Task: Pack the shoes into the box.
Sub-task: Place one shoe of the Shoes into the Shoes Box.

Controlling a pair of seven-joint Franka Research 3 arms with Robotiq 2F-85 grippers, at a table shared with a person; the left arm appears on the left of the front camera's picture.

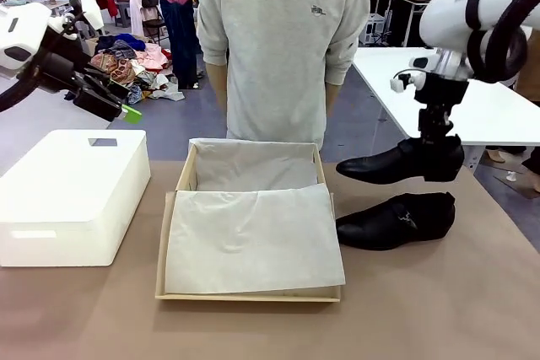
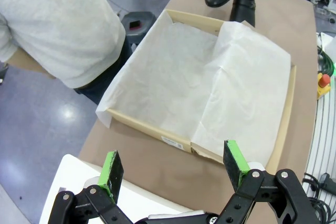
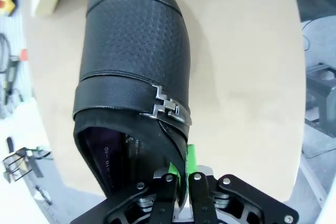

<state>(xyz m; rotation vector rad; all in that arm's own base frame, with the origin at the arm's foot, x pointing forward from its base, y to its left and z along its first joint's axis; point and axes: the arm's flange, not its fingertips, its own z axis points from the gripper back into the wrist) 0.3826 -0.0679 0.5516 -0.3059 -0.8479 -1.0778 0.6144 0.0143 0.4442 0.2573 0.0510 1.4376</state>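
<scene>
Right gripper [image 1: 437,142] pinched one shoe [image 1: 392,164], aloft at right — none packed yet (other shoe [image 1: 396,221] on table [image 1: 439,309], box [image 1: 253,295] held tissue [image 1: 253,242] only); left gripper [image 1: 122,109] gaped, empty.

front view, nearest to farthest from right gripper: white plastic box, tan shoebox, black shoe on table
1. black glossy leather shoe on table, below right gripper
2. tan cardboard shoebox, centre
3. white rounded plastic box, far left

The box [image 1: 249,296] sits between a bin [image 1: 59,233] on its left and the shoes [image 1: 396,221] on its right.
</scene>
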